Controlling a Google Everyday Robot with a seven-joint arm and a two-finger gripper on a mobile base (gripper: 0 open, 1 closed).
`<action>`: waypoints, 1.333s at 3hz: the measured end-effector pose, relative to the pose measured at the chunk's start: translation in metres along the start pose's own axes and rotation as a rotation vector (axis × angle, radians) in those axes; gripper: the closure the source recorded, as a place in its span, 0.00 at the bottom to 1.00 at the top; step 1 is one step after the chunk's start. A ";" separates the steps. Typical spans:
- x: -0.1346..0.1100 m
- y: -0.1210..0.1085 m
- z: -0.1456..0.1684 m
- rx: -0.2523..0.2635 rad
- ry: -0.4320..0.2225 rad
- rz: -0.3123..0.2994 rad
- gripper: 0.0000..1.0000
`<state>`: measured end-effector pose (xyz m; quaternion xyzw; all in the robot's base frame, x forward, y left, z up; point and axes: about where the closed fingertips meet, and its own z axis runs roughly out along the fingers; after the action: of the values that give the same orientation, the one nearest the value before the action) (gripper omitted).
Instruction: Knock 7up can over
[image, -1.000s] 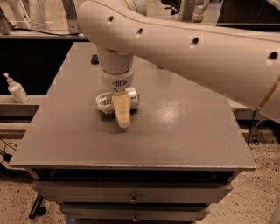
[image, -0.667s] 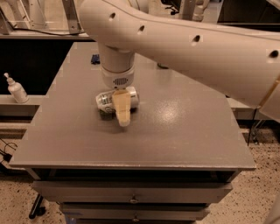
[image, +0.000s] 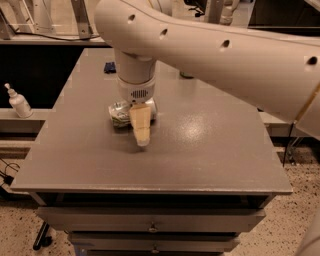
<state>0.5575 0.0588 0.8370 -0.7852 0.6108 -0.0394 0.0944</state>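
Observation:
The 7up can (image: 118, 113) is silver-white with green marks and lies on its side on the grey table (image: 210, 150), left of centre. My gripper (image: 142, 136) hangs from the large white arm and points down at the table. It is right against the can's right end, partly covering it, and its tip reaches the table surface just in front of the can.
A small dark blue object (image: 110, 66) lies at the table's back left. A white pump bottle (image: 19, 102) stands on a lower shelf to the left. Part of a greenish object (image: 186, 75) shows behind the arm at the back. Drawers sit under the front edge.

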 end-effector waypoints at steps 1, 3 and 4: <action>0.000 0.000 0.000 -0.002 0.000 0.000 0.00; 0.001 0.009 0.007 -0.028 -0.001 0.002 0.00; 0.010 0.006 0.001 -0.027 -0.016 0.025 0.00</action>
<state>0.5542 0.0482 0.8342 -0.7791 0.6201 -0.0235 0.0892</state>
